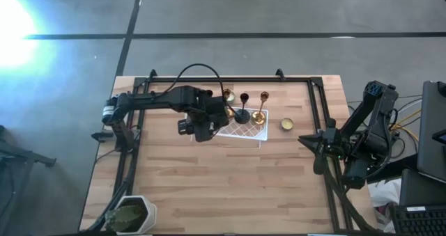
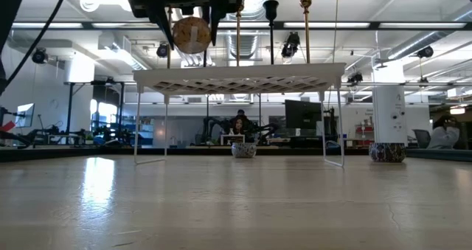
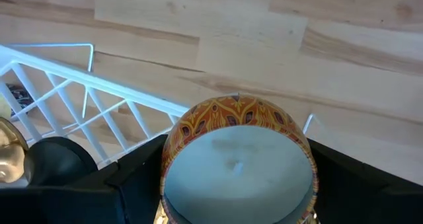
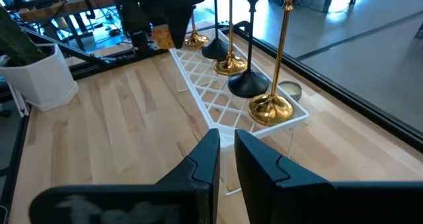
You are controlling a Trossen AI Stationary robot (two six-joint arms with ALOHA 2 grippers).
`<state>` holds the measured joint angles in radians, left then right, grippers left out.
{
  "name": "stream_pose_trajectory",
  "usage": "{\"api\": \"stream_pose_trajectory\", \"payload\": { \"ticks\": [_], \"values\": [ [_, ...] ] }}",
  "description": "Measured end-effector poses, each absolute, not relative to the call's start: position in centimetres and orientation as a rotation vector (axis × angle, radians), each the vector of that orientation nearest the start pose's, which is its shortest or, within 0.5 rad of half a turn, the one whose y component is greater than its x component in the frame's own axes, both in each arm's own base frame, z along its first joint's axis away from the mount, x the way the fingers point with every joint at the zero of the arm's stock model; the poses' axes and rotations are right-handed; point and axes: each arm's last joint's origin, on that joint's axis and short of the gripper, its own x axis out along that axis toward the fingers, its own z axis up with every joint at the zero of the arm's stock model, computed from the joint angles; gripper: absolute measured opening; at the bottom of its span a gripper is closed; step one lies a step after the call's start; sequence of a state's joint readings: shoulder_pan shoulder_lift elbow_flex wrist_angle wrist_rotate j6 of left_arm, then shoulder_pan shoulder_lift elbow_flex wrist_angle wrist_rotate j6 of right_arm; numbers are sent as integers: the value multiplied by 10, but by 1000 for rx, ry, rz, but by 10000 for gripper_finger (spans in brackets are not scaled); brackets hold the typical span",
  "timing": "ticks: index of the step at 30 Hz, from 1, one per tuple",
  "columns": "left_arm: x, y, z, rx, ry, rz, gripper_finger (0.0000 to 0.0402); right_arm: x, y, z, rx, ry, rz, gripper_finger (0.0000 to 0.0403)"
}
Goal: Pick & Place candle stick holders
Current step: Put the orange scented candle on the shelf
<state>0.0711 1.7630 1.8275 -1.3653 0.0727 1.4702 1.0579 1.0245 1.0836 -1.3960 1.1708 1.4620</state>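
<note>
The white lattice tray (image 1: pixel 245 131) stood on thin legs near the far middle of the wooden table (image 1: pixel 230 187), and everything else is placed from it. The left gripper (image 2: pixel 190 30) hung above the tray's left end, its fingers spread wide around a round tin candle (image 3: pixel 238 159) with an orange patterned wall and a pale wax top; the left wrist view showed the tin clasped between the two dark fingers (image 3: pixel 132 181). On the tray stood the candle stick holders: a gold one (image 4: pixel 271 105) at the right end, a black one (image 4: pixel 248 82) beside it, another gold one (image 4: pixel 229 64) and another black one (image 4: pixel 215 47) further along, and what looked like a fifth gold base (image 4: pixel 193 40) nearest the left gripper, though it was partly hidden. A low tealight candle (image 1: pixel 286 124) sat on the table just right of the tray. The right gripper (image 4: pixel 227 154) waited well to the tray's right, near the table's edge, with its fingers closed and nothing between them. A white planter (image 1: pixel 132 214) stood at the near left corner, well apart from the tray.
</note>
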Motion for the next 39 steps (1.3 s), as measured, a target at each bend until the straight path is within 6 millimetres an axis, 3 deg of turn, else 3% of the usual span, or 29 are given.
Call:
{"api": "stream_pose_trajectory", "payload": {
  "ticks": [10,22,39],
  "values": [
    [348,29,328,1123,1075,-956,305,93,111,327,221,353,-437,43],
    [348,34,338,1174,1046,-961,305,93,111,327,222,353,-437,43],
    [360,46,320,1201,1108,-979,305,93,111,327,226,351,-437,43]
  ]
}}
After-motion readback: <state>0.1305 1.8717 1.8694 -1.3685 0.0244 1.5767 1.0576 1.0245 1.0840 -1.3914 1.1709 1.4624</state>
